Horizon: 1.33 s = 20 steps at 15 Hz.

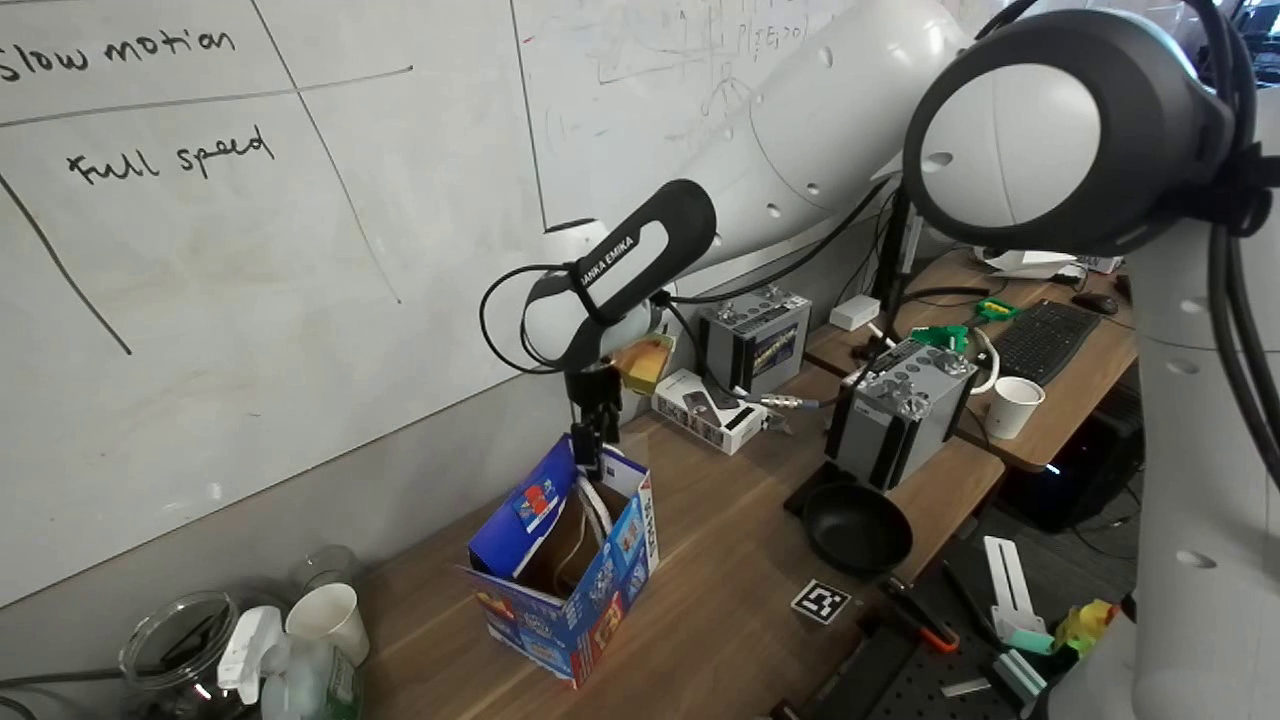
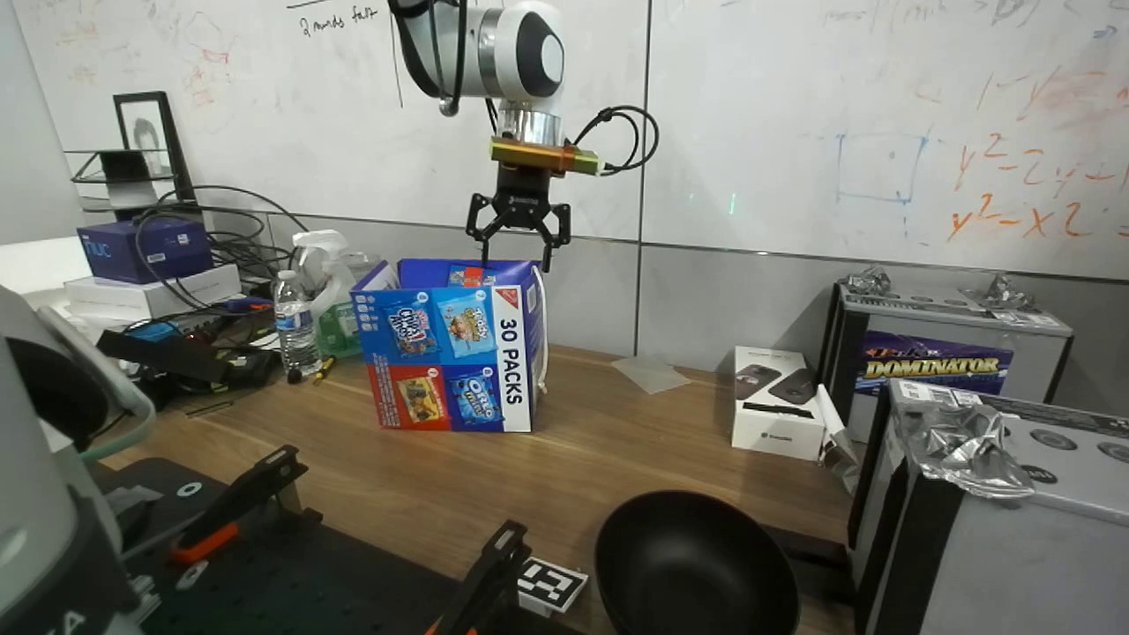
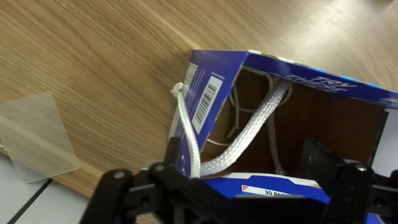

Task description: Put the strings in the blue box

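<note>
The blue box (image 1: 622, 580) stands with its top open on the wooden table; it also shows in an exterior view (image 2: 441, 353) and in the wrist view (image 3: 230, 62). White strings (image 3: 248, 130) lie partly inside the box. One length bends over the rim near my left finger, and a knotted end hangs outside the box wall. The strings also show in both exterior views (image 1: 597, 505) (image 2: 543, 339). My gripper (image 3: 244, 151) is open just above the box opening, its fingers spread apart with nothing between them gripped. It also shows in both exterior views (image 1: 590, 455) (image 2: 516, 256).
A black pan (image 2: 692, 564) and a marker card (image 1: 821, 602) lie toward the front. A white phone box (image 2: 776, 406) and grey metal devices (image 1: 900, 410) stand to one side. A spray bottle (image 2: 335, 309) and water bottle (image 2: 296, 326) stand on another. The whiteboard wall (image 1: 250, 300) is close behind the box.
</note>
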Tool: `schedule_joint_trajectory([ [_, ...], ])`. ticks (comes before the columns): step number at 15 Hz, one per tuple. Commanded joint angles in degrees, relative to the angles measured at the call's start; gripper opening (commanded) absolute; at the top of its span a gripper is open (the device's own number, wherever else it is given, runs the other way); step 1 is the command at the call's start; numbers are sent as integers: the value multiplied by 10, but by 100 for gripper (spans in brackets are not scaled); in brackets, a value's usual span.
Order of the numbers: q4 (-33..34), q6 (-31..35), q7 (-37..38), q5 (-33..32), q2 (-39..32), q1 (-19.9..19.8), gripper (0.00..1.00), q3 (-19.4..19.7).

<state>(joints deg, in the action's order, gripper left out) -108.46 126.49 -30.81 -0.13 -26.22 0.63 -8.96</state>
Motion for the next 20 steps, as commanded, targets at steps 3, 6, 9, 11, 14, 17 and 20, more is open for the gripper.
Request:
schedule_joint_trajectory([
  [3,-12,17,-11,6,2,-7,100,-5],
  [6,-10,25,-12,7,-3,-8,100,-6],
  [9,-10,30,-11,8,-6,-9,100,-6],
  [11,-10,31,-8,7,-7,-9,74,-5],
  [14,-9,31,-5,6,-5,-9,57,-5],
  [17,-10,31,-1,4,-3,-8,32,-5],
  [20,-9,30,1,3,-2,-6,8,-4],
])
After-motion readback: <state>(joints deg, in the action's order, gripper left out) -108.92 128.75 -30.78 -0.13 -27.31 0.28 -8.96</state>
